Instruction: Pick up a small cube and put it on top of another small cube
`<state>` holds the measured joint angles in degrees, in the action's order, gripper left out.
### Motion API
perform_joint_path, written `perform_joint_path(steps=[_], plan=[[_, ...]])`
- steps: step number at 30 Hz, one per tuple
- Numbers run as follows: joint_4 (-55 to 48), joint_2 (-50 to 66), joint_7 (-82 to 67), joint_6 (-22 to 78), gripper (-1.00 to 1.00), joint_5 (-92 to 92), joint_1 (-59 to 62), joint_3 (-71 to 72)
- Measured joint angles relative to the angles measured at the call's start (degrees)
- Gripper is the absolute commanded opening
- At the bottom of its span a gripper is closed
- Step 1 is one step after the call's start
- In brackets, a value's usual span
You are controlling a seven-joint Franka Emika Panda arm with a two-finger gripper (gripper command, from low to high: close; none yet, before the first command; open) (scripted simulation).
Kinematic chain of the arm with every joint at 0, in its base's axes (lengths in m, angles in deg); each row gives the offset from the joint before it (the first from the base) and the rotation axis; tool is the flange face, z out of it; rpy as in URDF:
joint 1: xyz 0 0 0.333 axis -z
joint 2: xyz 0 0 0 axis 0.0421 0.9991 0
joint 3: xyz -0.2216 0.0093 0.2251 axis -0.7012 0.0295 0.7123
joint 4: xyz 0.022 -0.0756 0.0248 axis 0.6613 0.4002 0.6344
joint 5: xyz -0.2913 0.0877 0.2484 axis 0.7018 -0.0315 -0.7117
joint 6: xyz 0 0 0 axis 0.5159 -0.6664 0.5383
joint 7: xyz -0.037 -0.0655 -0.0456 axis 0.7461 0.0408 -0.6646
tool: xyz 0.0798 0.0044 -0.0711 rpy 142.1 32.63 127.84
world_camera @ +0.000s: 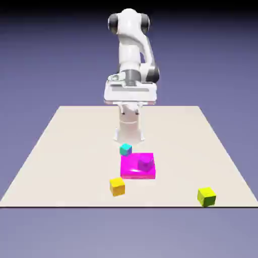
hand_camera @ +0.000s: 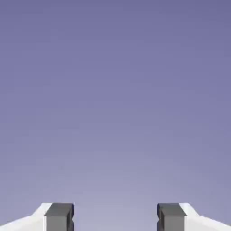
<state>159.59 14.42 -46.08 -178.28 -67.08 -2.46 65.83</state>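
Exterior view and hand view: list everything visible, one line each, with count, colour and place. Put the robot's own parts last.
Table: one, beige, under everything.
Flat block: one, magenta, middle of the table in front of the robot's base.
Purple cube: one, on top of the flat block, toward the exterior view's right.
Teal cube: one, on the table just behind the flat block.
Orange-yellow cube: one, near the table's front edge, left of the flat block's middle.
Yellow-green cube: one, near the table's front edge, at the exterior view's right.
Backdrop: blue-violet, fills the hand view.
Arm: one, white, upright at the table's far side.
Gripper: one, grey tips; jaws apart, nothing between them.
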Motion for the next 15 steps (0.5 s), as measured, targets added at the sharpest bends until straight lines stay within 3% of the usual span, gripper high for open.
perform_joint_path(steps=[15], plan=[[-19.12,31.15,16.97,16.08,0.00,-20.63,7.89,14.35]])
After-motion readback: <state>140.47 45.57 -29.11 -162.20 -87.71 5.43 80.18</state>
